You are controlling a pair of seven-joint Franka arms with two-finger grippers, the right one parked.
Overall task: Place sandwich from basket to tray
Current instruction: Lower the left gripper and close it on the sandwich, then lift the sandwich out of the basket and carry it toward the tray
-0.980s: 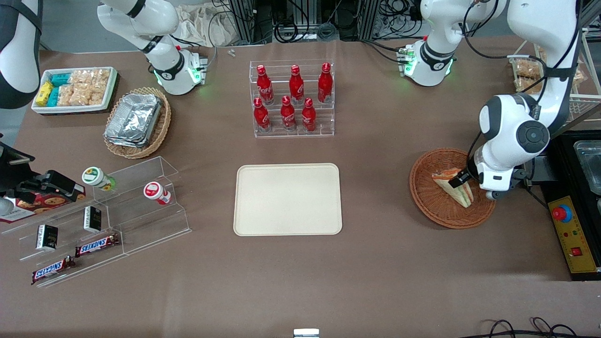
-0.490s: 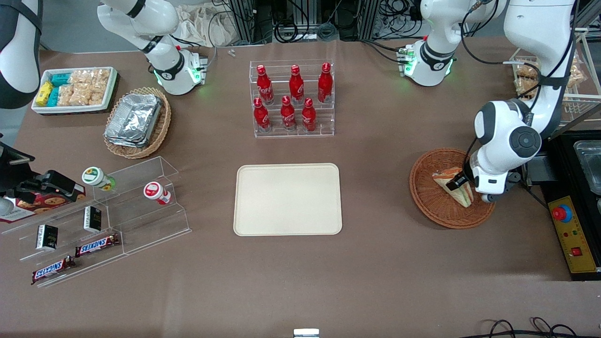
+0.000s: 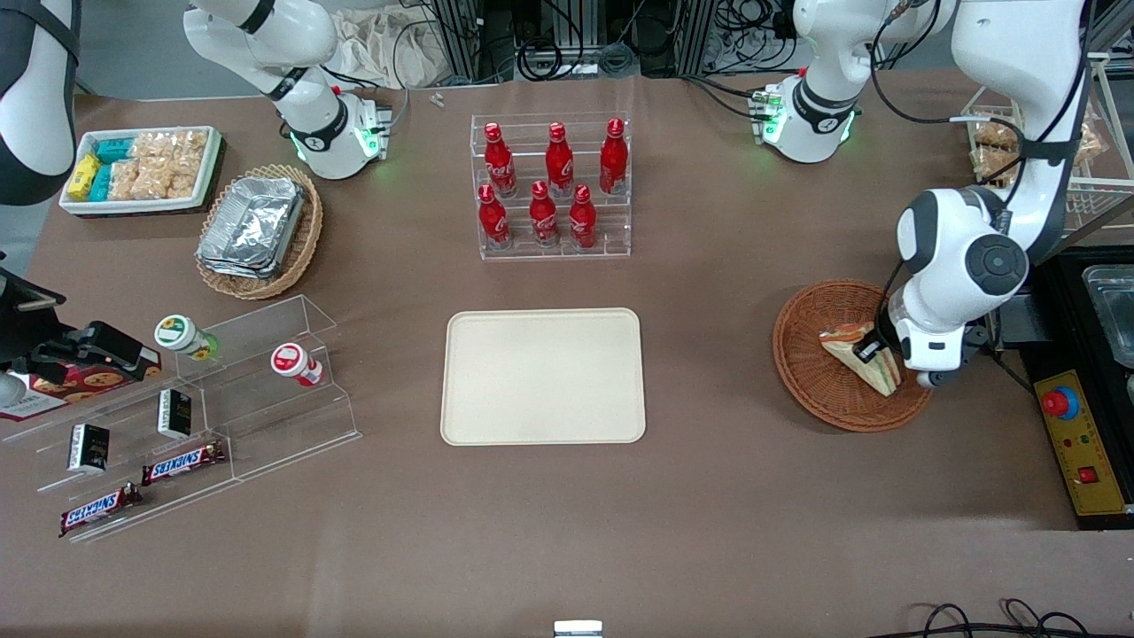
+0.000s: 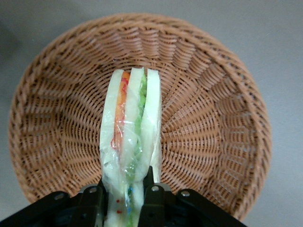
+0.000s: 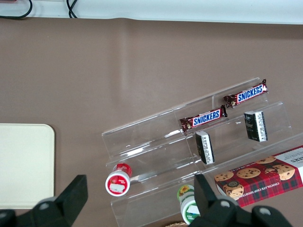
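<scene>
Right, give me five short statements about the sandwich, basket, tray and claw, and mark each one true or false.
1. The claw is shut on the sandwich. True.
2. The sandwich already lies on the tray. False: it is over the basket, and nothing lies on the tray.
3. The sandwich stands on edge, its filling layers showing in the left wrist view. True.
4. The basket holds two sandwiches. False: only one.
5. The tray touches the basket. False: bare table separates them.
</scene>
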